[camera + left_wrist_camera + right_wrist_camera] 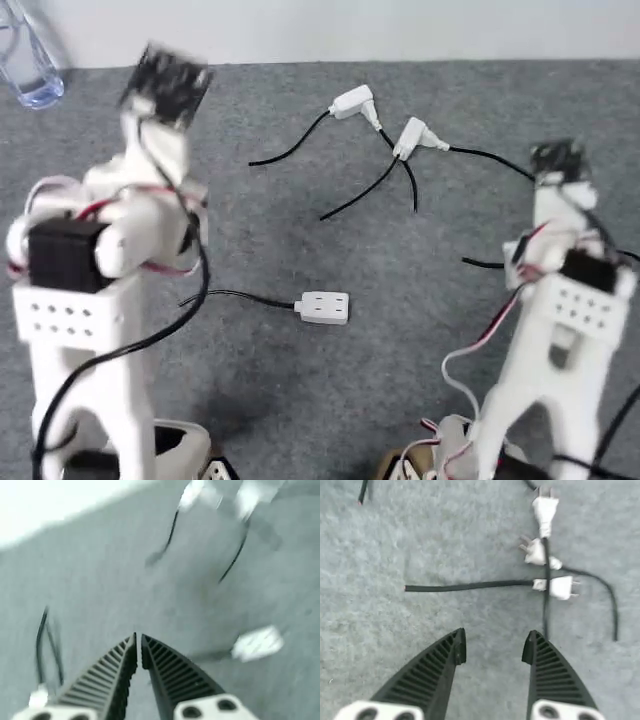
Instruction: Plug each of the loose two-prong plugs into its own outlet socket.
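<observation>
Left gripper (139, 641) of mine hangs over the grey mat (250, 400), its toothed fingers pressed together with nothing between them. My right gripper (495, 645) hangs partly open above the same mat. Just beyond it lie the loose white two-prong plugs (536, 552), close together, their black cords (470, 586) crossing. The white outlet socket block (323, 307) lies flat, well apart from them, nearer my left arm.

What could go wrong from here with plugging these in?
The black cords of the white two-prong plugs cross, so lifting one plug may drag another. The white outlet block lies loose on the grey carpet and could slide when a plug is pushed in.
</observation>
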Available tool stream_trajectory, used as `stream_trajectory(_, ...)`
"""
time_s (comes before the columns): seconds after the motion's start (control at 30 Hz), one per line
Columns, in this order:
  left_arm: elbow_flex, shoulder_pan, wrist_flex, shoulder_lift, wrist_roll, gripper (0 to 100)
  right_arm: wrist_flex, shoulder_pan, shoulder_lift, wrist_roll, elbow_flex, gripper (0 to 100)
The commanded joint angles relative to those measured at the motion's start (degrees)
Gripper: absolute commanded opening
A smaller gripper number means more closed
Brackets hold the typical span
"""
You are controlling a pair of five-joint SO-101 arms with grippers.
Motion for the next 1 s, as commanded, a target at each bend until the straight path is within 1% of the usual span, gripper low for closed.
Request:
stream_trajectory(0.0, 26.59, -6.68, -5.27, -13.89, -5.71, 1, 8.66, 0.75, 7.08, 1.76, -19.43, 19.0)
stream_trajectory(0.1, 45.14, -9.67, -15.47, -25.05, -8.79, 1, 15.43, 0.75, 16.75, 2.81, -32.35, 19.0)
stream_trajectory(0.2, 62.2, -10.55, -25.49, -35.87, -10.29, 2, 20.0, 1.54, 27.03, 2.9, -44.04, 19.0)
stream_trajectory(0.27, 71.16, -10.29, -29.63, -42.11, -10.37, 2, 21.76, 2.42, 33.63, 2.99, -51.96, 19.0)
stream_trajectory(0.33, 77.41, -10.29, -32.18, -47.12, -10.37, 2, 23.6, 3.74, 39.69, 4.13, -59.6, 19.0)
stream_trajectory(0.5, 86.2, -10.46, -35.96, -53.63, -10.64, 2, 29.05, 5.32, 54.73, 8.09, -77.36, 19.0)
stream_trajectory(0.73, 94.37, -10.46, -42.2, -54.86, -10.46, 2, 33.27, 5.76, 73.01, 11.34, -97.67, 19.0)
stream_trajectory(0.83, 97.63, -10.55, -44.4, -55.56, -10.46, 2, 33.19, 5.76, 78.55, 11.34, -103.74, 19.0)
stream_trajectory(0.97, 98.95, -10.64, -44.31, -57.93, -10.46, 2, 32.48, 5.49, 83.21, 13.36, -107.25, 19.0)
